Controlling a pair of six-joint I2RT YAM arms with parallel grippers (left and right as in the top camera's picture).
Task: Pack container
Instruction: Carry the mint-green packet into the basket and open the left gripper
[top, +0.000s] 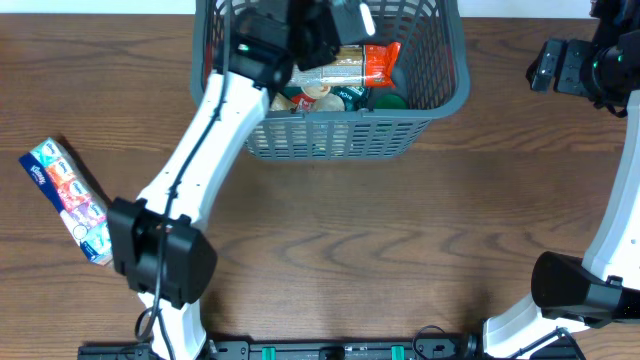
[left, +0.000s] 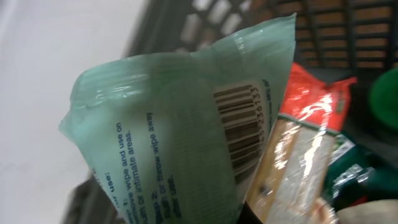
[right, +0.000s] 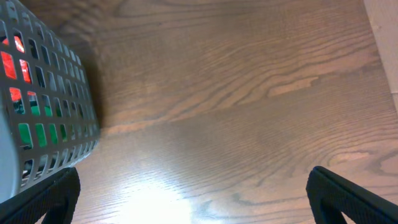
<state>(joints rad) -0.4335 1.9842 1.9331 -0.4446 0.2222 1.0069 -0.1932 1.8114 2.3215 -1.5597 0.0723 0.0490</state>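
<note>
The dark grey slotted container stands at the back middle of the table and holds several food packets. My left gripper is over its inside, shut on a pale green wipes packet with a barcode. The packet fills the left wrist view and hides the fingers. Below it lies a clear-wrapped biscuit pack with a red end. My right gripper is open and empty above bare table to the right of the container, with its fingers wide apart.
A blue and red tissue multipack lies on the table at the far left. In the container are a long clear pack with a red-orange end and green-lidded items. The right arm's base is at the front right.
</note>
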